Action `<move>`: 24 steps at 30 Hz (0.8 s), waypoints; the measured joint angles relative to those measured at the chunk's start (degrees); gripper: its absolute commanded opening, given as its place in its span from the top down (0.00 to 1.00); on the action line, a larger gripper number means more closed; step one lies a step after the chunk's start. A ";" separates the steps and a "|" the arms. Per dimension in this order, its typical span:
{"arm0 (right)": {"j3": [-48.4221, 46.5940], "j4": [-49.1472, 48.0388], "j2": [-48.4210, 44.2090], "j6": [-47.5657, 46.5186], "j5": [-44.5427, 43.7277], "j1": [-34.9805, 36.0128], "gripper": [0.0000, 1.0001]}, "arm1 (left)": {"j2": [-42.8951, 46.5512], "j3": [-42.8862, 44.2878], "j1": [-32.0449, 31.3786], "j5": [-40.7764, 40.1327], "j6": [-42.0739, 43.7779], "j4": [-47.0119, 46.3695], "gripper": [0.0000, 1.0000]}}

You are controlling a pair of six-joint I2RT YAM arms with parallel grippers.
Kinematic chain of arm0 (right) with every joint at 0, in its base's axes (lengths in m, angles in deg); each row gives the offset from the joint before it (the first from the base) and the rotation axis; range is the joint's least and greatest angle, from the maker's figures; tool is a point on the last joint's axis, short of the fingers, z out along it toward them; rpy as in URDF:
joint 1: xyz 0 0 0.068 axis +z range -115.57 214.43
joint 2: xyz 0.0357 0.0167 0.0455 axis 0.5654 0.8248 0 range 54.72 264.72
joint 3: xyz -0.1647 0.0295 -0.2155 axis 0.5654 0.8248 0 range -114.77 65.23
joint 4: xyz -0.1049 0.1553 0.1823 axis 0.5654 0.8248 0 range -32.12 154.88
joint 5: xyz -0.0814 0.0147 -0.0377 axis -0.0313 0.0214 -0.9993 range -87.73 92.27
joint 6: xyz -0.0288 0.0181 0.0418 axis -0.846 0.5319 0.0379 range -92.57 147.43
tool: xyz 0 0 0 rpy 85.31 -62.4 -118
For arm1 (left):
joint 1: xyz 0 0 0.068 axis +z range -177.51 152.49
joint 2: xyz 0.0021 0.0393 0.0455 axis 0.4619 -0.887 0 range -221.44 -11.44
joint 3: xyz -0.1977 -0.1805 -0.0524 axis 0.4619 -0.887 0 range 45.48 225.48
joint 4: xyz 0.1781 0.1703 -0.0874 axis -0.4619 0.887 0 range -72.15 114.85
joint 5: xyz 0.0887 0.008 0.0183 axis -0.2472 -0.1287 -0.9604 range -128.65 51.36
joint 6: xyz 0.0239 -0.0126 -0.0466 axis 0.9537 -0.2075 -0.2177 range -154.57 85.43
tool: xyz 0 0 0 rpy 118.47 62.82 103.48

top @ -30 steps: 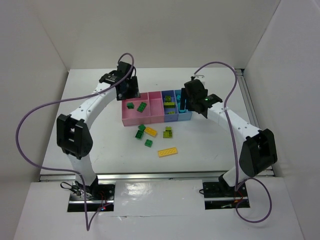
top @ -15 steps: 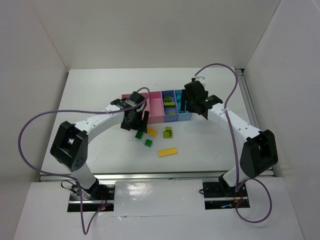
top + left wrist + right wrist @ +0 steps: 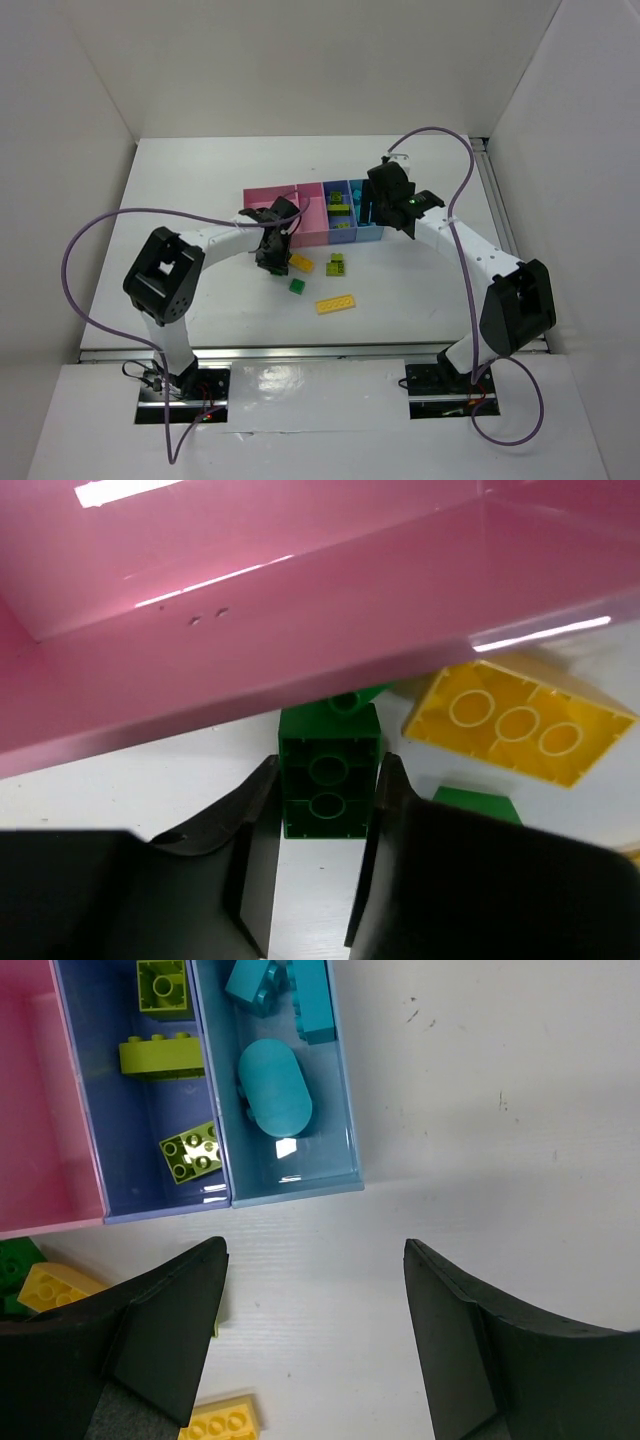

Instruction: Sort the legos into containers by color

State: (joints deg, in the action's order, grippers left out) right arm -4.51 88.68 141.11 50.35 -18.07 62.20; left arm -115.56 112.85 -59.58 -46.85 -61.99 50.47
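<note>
Flanking one dark green lego point(image 3: 328, 785) — left gripper point(image 3: 326, 795), one yellow lego nearby

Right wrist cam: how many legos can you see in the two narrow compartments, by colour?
lime green legos, in the purple-blue compartment: 3
cyan legos, in the light blue compartment: 3
Total: 6
</note>
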 measured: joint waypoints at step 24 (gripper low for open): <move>2.73 0.52 -1.99 0.90 0.24 1.51 0.22 | -5.62 29.20 6.93 -6.05 2.97 11.15 0.35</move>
State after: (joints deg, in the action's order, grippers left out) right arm -1.77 89.21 139.12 51.24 -17.83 63.71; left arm -121.18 142.05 -52.65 -52.91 -59.01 61.62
